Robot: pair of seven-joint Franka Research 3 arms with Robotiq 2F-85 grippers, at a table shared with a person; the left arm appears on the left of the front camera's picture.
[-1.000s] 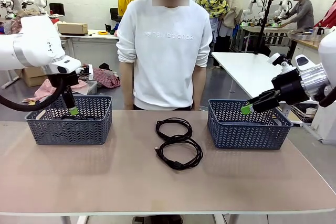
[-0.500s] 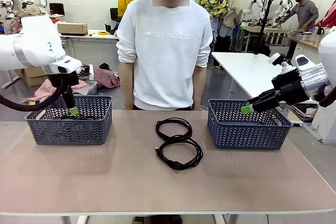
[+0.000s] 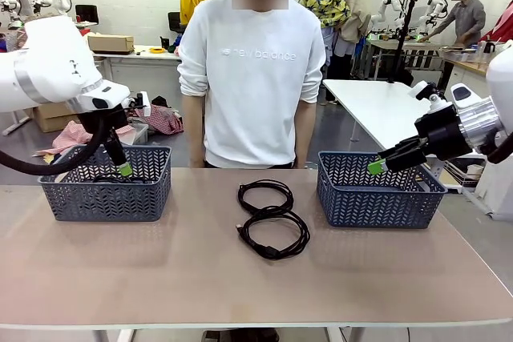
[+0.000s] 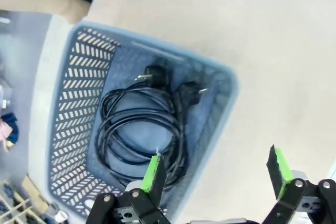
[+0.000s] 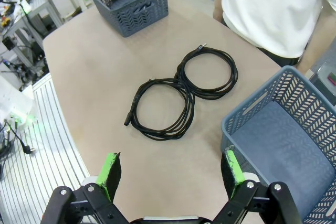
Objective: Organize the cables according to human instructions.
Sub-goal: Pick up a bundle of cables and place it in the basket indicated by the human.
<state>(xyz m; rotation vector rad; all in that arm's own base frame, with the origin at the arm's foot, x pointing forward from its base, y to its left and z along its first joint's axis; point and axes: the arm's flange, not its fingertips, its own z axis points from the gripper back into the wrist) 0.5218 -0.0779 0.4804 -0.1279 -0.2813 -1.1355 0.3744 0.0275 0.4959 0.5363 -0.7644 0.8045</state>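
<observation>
Lying in rings, black cables (image 3: 272, 212); left pincer (image 4: 216, 167) and right pincer (image 5: 170, 167) gape empty.

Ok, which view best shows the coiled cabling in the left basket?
The left wrist view: it looks down into the left basket and shows the coiled cabling nearly whole, with two plug ends. The front view gives just a dark strip through the basket's wall; the right wrist view has it small and far off.

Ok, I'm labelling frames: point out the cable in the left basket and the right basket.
cable in the left basket (image 4: 178, 129): left wrist view, coil's right side.
right basket (image 3: 377, 202): front view, front wall.
</observation>
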